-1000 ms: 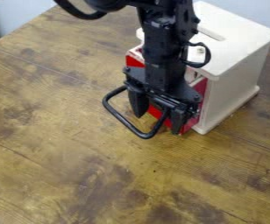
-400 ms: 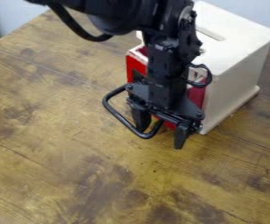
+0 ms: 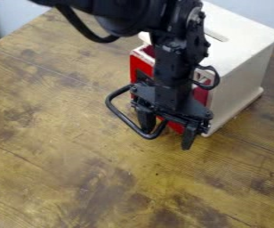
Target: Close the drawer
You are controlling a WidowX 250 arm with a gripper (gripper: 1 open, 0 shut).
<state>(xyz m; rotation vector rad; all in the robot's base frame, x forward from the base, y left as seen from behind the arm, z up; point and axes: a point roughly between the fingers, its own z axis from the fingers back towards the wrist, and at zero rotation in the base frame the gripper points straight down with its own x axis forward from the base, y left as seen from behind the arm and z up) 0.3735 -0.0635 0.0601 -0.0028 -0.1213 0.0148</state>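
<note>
Over at nine o'clock, nothing but bare, scuffed wooden desk — the action is all toward the middle. The black wire loop handle juts out toward seven o'clock from the drawer, whose glossy red front peeks out on both sides of the arm. The drawer looks pulled some way out of its cream-white cabinet, which sits up at one o'clock.

And the pincer points straight down just in front of the drawer, jaws spread wide, gripping nothing; one dark finger sits inside the loop, the other out at five o'clock of it. Compared with a second ago it has rolled slightly about its own axis and edged a touch toward four o'clock, while the drawer and handle have budged slightly toward the cabinet — so the push has begun.

I'd call this the early pushing stage: the closing itself has only just begun. Whether the fingers touch the red front, the arm hides — I can't tell.
</note>
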